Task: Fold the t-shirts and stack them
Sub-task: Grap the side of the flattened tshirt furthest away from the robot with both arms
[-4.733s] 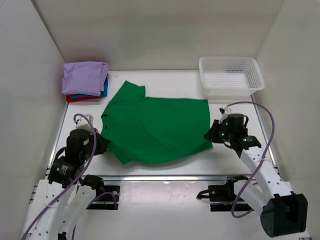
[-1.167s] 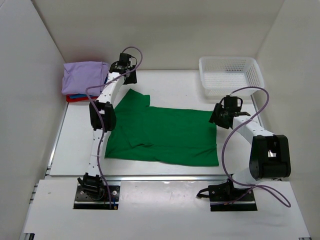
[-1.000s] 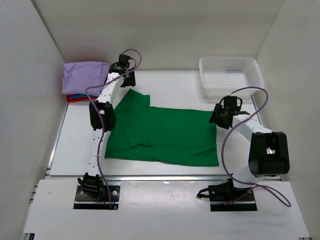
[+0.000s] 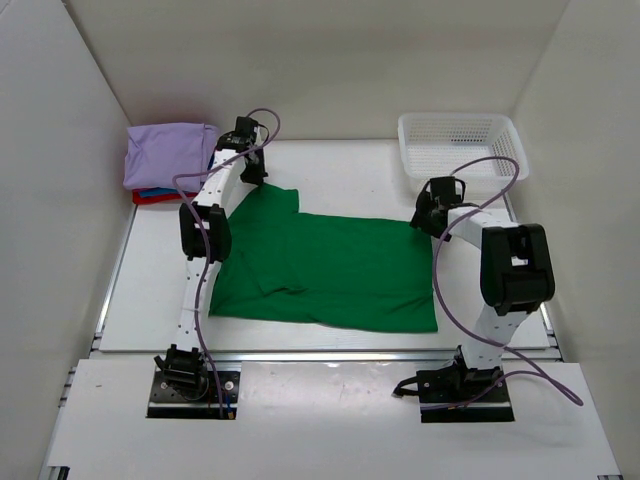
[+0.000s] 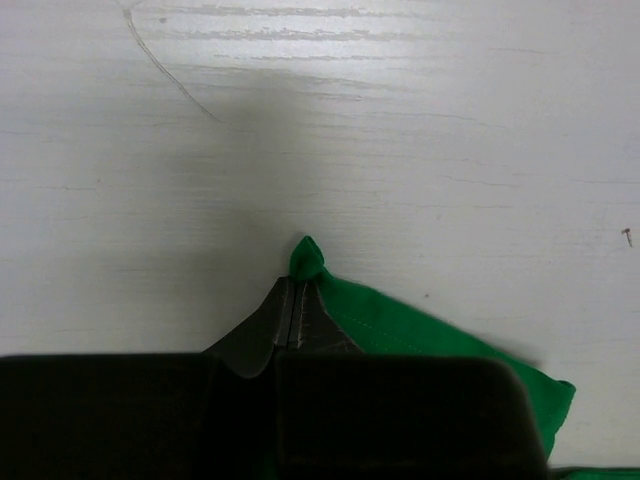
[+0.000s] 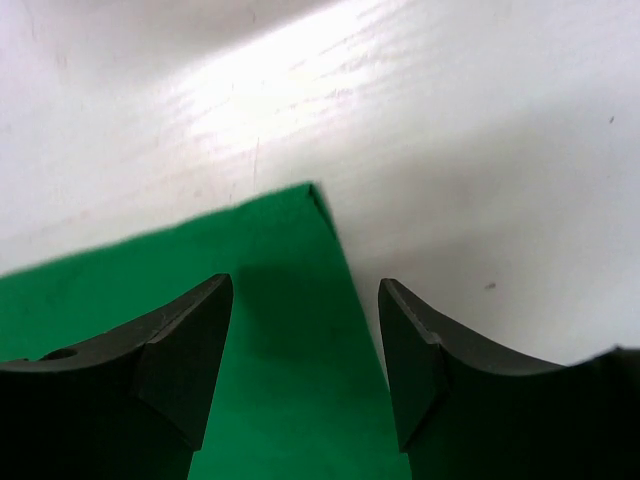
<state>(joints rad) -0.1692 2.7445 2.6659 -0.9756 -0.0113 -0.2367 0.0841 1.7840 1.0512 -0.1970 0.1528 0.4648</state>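
Green t-shirt (image 4: 330,270) lies flat mid-desk (image 4: 340,180). Right hand (image 6: 305,300) spread, the shirt's far right corner showing between its fingers. Left hand (image 5: 296,300) pressed together, pinching the far sleeve tip. Lavender t-shirt (image 4: 168,152) folded, far left corner.

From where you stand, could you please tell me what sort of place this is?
Likely a robot lab's enclosed test cell: plain white walls box in the table, and a green t-shirt lies spread near a stack of folded t-shirts.
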